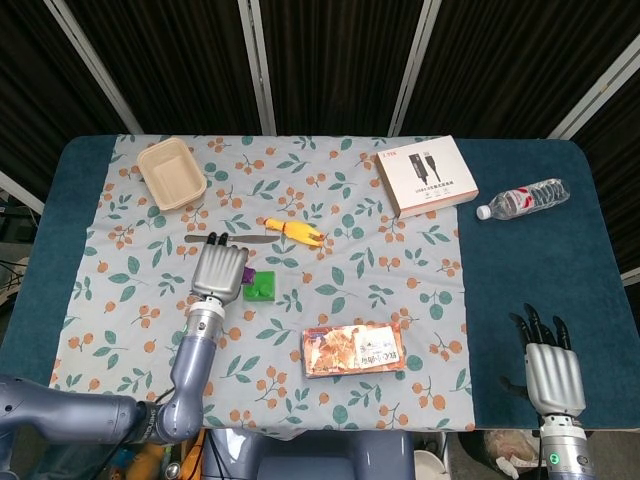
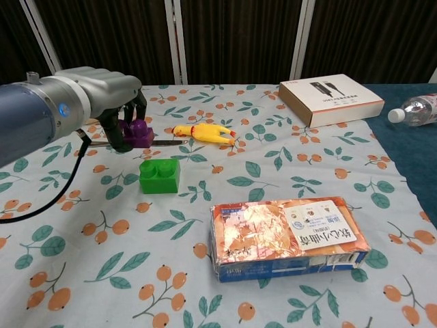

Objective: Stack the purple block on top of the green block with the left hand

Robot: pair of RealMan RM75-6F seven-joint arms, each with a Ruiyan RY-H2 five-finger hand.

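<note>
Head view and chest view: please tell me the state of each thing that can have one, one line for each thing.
Purple block: held in the air by the left robot hand.
Green block: on the cloth, nothing on top.
Right robot hand: empty, fingers apart.
Tan container: open, empty.
Water bottle: lying on its side.
White box: closed, flat.
Snack packet: lying flat.

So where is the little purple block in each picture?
Head view: the purple block peeks out at the right edge of the left hand, left of centre, just left of the green block.
Chest view: the purple block is in the upper left, held up in the left hand, above and a bit left of the green block.
Shared landmark: the yellow toy, beyond the green block in both.
</note>
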